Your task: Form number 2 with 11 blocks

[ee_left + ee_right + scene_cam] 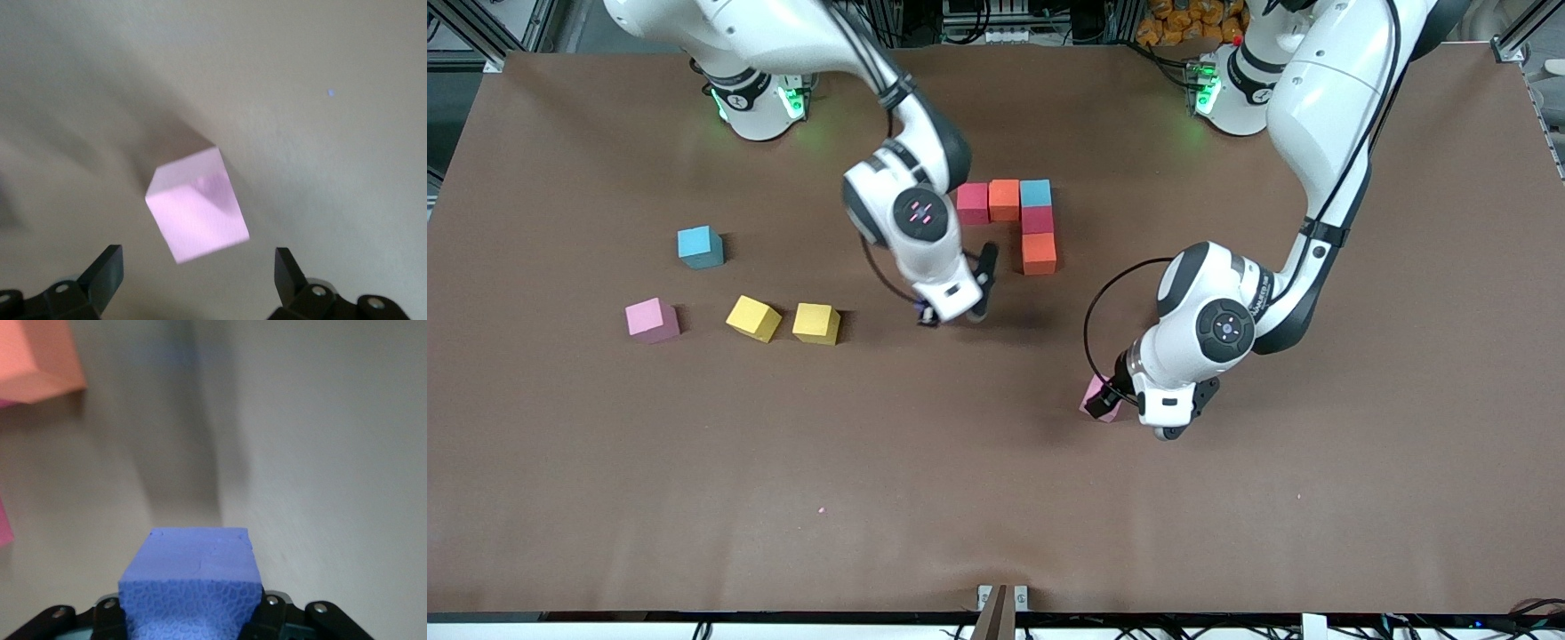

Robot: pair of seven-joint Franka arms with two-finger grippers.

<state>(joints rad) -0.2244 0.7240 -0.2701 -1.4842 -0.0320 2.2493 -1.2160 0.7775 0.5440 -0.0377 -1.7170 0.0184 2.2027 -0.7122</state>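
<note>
From the front camera, going left to right, I see a pale pink matte cube [652, 319] and a teal-blue matte cube [700, 246] toward the right arm's end of the brown surface [960, 498], then two yellow matte cubes [753, 317] [816, 323] side by side. Next comes the right claw [953, 311], clamped on a purple-blue foam cube [190, 587] over bare surface. Just past it sits the started digit: a red cube [972, 203], an orange cube [1004, 199] and a light blue cube [1035, 192] in a touching row, with a second red cube [1037, 219] and a second orange cube [1039, 253] running toward the camera. The left claw [1138, 411] hangs spread wide over a second pink cube [197, 205].

I judge that setting the purple cube down could nudge the placed row, and the pink cube sits skewed to the fingers, so closing may twist it.

The held cube is almost hidden in the front view, but I can find all eleven blocks.
</note>
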